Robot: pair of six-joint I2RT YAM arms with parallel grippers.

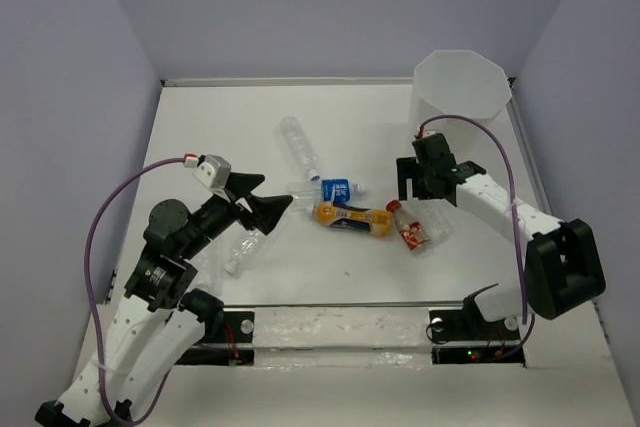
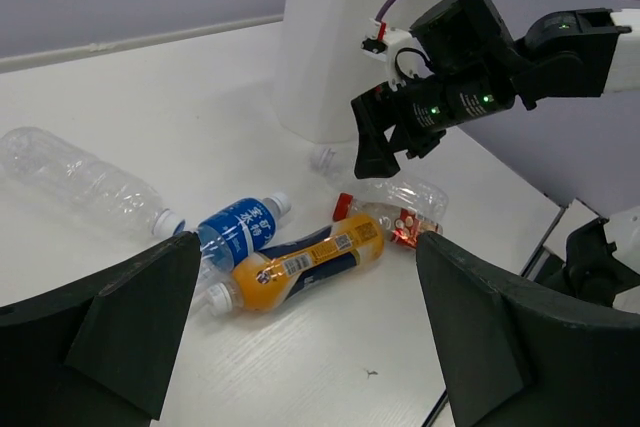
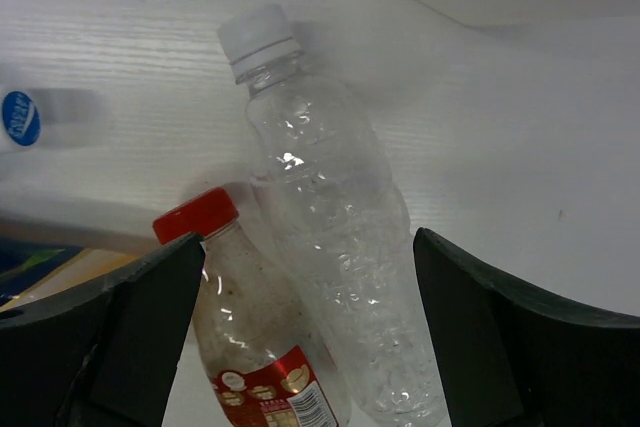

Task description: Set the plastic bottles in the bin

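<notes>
Several plastic bottles lie mid-table. A clear one lies at the back, also in the left wrist view. The blue-labelled one and the orange one lie together. The red-labelled bottle touches a clear white-capped bottle. Another clear bottle lies under my left arm. The white bin stands at the back right. My left gripper is open and empty, left of the pile. My right gripper is open above the red-labelled and clear pair.
The right arm's link runs from the pile to its base. The purple cable loops beside the left arm. Walls enclose the table on three sides. The front edge is near the bases.
</notes>
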